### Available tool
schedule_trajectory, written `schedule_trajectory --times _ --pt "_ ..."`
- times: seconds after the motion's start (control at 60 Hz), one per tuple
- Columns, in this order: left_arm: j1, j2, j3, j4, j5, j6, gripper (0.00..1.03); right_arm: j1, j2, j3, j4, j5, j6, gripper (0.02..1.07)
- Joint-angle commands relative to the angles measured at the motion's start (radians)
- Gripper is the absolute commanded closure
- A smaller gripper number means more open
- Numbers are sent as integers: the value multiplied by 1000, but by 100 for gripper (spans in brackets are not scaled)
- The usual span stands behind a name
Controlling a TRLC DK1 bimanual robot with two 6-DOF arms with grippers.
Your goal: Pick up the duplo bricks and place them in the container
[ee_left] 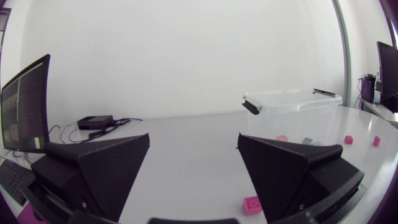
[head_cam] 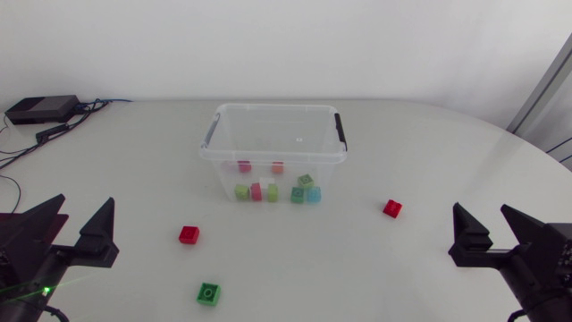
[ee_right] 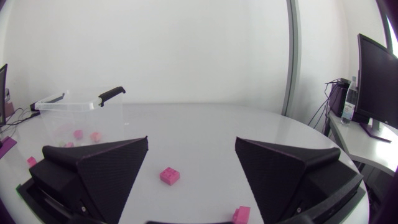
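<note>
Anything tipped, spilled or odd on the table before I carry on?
Nothing stands out. The clear plastic container stands upright, coloured bricks inside. One red duplo brick front-left of it, a second red brick to its right and a green duplo brick just await pickup.

Bright, even light falls on the white table [head_cam: 429, 161], casting only faint, soft shadows beneath the clear container [head_cam: 273, 158] and the red brick [head_cam: 189, 234], while both wrist views bend straight lines near their edges.
</note>
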Motion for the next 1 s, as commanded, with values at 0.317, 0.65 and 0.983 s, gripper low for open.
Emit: schedule_trajectory --times 0.317,0.65,0.983 --pt "-16 -13 -19 14 0 -16 4 0 -7 -7 -26 9 18 6" --pt "-25 -9 65 -56 2 -21 4 33 -5 10 23 -24 43 6" --pt "-56 386 340 -86 2 -19 6 48 253 145 106 -12 58 6"
